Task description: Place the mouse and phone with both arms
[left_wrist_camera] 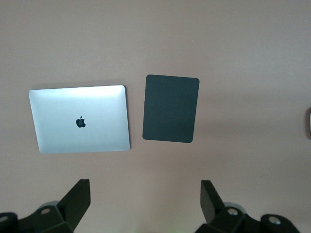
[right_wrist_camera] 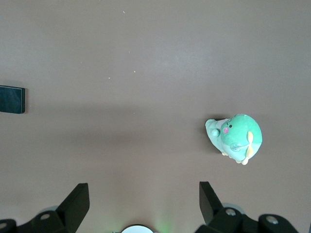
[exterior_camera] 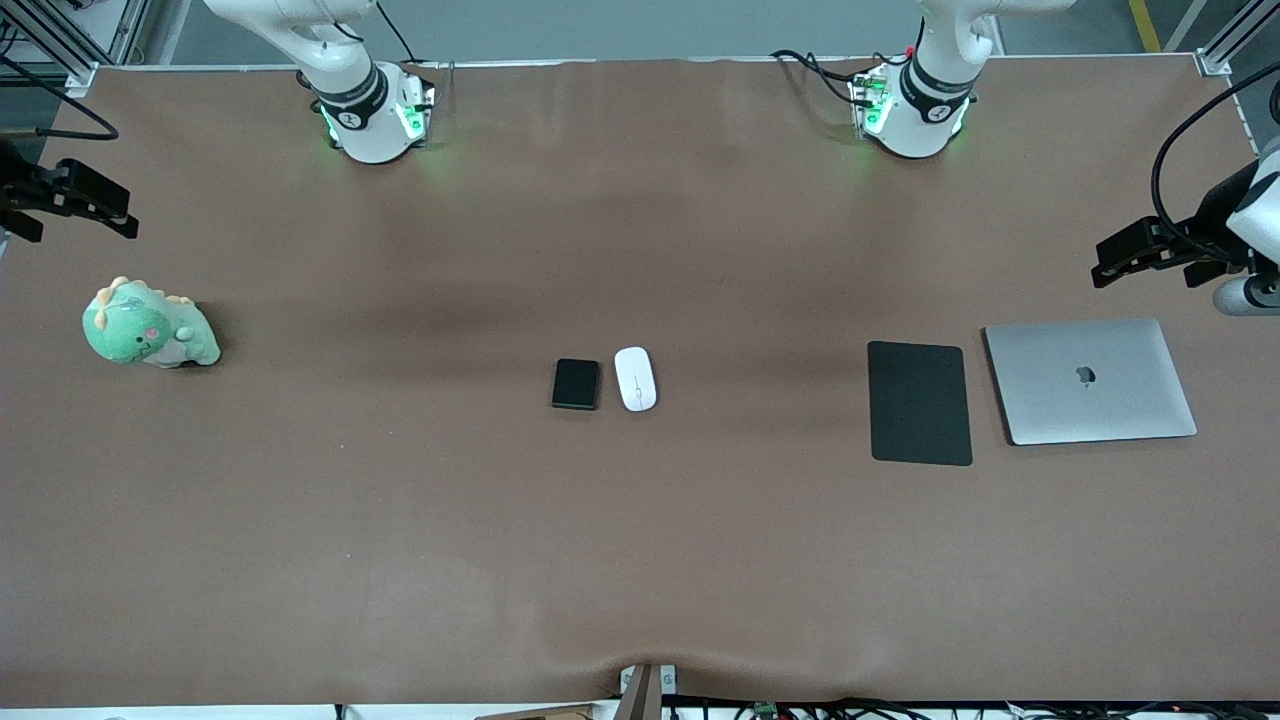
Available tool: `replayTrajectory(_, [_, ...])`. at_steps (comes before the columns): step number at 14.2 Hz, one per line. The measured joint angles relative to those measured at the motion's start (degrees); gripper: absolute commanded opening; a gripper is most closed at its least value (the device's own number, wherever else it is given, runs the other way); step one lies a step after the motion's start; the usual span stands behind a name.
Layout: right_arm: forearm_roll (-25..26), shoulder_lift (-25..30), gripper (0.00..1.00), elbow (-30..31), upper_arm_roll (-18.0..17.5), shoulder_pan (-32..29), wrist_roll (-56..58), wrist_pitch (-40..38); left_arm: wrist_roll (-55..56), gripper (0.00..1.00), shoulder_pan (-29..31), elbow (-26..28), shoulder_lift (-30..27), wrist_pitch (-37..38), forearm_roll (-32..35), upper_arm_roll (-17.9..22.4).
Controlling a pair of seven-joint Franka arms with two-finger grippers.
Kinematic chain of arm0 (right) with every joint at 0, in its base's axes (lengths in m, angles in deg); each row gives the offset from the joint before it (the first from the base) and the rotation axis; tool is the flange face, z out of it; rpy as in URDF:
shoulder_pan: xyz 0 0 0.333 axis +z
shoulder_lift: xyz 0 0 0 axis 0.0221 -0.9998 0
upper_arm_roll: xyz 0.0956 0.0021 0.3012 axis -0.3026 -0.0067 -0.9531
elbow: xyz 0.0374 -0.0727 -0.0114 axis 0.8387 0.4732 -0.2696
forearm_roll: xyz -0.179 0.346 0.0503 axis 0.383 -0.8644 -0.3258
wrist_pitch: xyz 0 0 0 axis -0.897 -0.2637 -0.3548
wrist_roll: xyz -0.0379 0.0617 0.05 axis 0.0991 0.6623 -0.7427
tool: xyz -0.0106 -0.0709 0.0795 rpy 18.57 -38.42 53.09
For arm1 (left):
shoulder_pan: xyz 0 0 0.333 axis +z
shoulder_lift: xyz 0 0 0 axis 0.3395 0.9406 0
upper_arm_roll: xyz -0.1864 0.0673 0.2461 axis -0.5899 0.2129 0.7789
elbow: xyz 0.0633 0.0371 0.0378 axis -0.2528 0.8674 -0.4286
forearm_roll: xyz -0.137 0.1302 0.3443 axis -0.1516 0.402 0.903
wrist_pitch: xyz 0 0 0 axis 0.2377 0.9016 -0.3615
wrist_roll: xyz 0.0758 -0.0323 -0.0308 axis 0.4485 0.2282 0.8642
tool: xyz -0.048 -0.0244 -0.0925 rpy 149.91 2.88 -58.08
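The white oval mouse and the small glossy black phone lie side by side at the table's middle, the phone toward the right arm's end. The phone's edge also shows in the right wrist view. My left gripper hangs open and empty high over the left arm's end of the table, above the laptop and pad. My right gripper hangs open and empty high over the right arm's end, near the plush toy. Both arms wait away from the mouse and phone.
A matte black mouse pad lies beside a closed silver laptop toward the left arm's end. A green plush dinosaur sits toward the right arm's end.
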Motion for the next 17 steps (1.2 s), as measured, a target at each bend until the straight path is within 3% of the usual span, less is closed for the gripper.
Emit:
replayTrajectory(7, [0.0,-0.05,1.0,0.0,0.01,-0.01,0.0,-0.02,1.37,1.0,-0.18,0.0,-0.02,0.0,0.0,-2.19])
replayTrajectory(13, [0.0,-0.19,1.0,0.01,0.11,-0.1,0.0,-0.07,19.65,1.0,-2.09,0.38,1.31,-2.47,-0.03,-16.57])
replayTrajectory(15, [0.0,-0.2,1.0,0.0,0.17,-0.14,0.0,-0.07,28.16,1.0,-5.02,0.43,3.06,-4.27,-0.03,-20.71])
replayTrajectory(17, [0.0,-0.2,1.0,-0.02,0.18,-0.17,0.0,-0.07,37.5,1.0,-10.62,0.3,5.33,-8.25,-0.01,-22.09])
